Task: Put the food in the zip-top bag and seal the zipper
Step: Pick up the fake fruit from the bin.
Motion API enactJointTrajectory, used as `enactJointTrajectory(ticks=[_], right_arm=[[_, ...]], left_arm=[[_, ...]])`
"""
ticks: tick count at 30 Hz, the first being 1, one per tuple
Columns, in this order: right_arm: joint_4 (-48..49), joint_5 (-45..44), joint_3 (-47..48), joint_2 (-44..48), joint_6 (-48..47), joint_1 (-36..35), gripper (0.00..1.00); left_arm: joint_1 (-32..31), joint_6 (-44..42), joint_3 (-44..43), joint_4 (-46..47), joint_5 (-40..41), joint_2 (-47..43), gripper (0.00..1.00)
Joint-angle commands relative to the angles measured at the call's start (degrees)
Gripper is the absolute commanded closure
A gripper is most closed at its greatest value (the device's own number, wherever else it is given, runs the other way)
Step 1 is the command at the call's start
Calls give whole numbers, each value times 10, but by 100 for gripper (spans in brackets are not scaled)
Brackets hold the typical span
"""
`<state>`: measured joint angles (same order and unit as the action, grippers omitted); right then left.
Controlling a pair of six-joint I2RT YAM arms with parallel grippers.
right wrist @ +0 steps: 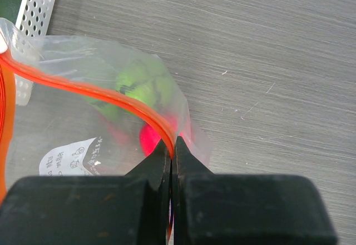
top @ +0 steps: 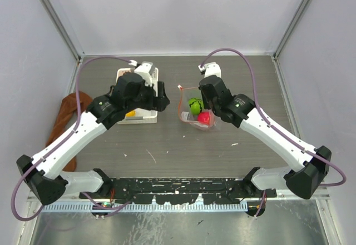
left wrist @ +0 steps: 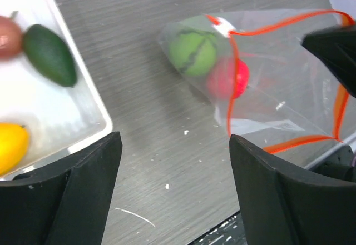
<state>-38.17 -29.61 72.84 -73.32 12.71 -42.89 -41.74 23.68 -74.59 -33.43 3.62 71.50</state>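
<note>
The zip-top bag (top: 191, 113) lies in the middle of the table, its mouth held open. A bright green striped fruit (top: 194, 104) and a magenta-red one (top: 204, 118) are inside it. They also show in the left wrist view, the green fruit (left wrist: 193, 51) and the red fruit (left wrist: 228, 78). My right gripper (right wrist: 172, 148) is shut on the red-orange zipper (right wrist: 100, 92) at the bag's edge. My left gripper (left wrist: 175, 189) is open and empty, over bare table between the basket and the bag (left wrist: 278, 89). More food lies in the basket: dark green (left wrist: 50, 54), yellow (left wrist: 11, 148), brownish-maroon (left wrist: 6, 36).
The white slotted basket (top: 146, 117) stands left of the bag, under my left arm. A brown cloth (top: 67, 117) lies at the table's left edge. Grey walls close in the back and sides.
</note>
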Motion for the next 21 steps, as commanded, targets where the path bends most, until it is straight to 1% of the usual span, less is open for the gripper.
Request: enactJointTrajectory(ticks=[1, 4, 6, 7, 11, 16, 21], right_arm=[[35, -20, 4, 28, 9, 3, 100], [35, -20, 4, 27, 9, 3, 100], [34, -18, 4, 25, 8, 3, 100], [32, -17, 5, 24, 8, 3, 99], [31, -16, 4, 19, 8, 3, 99], [31, -16, 1, 14, 8, 3, 98], [32, -11, 4, 7, 8, 3, 98]], left_arm=[[46, -21, 19, -18, 48, -23, 20], [64, -38, 14, -49, 92, -10, 14], [73, -46, 11, -64, 114, -2, 13], [79, -49, 10, -70, 122, 3, 10], [115, -60, 21, -81, 156, 29, 2], [163, -79, 13, -92, 152, 80, 0], [201, -96, -20, -127, 161, 166, 1]])
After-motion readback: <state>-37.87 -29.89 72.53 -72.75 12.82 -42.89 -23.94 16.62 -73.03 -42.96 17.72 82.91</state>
